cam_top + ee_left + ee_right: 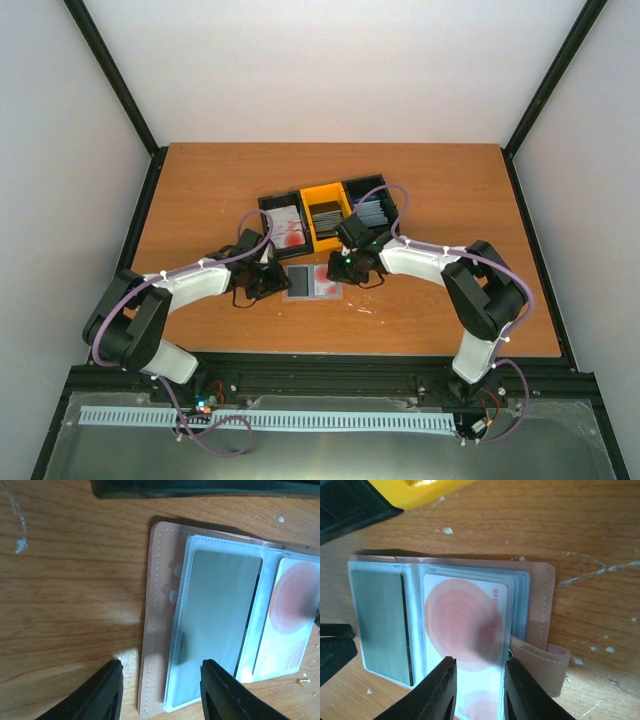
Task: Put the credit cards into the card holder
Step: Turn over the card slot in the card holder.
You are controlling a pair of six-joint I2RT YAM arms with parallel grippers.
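The card holder (312,282) lies open on the table, tan leather with clear sleeves. A dark grey credit card (220,625) fills its left sleeve. A white credit card with red blotches (465,625) lies on the right page. My left gripper (161,664) is open, its fingers straddling the holder's left edge (150,680). My right gripper (480,662) is open but narrow, standing over the lower part of the white card. Whether its fingertips touch the card I cannot tell.
Just behind the holder stands a three-part tray (350,187): white-and-red cards (287,226) on the left, dark cards in the yellow middle bin (326,218), blue cards (370,211) on the right. The holder's closing strap (545,665) sticks out on the right.
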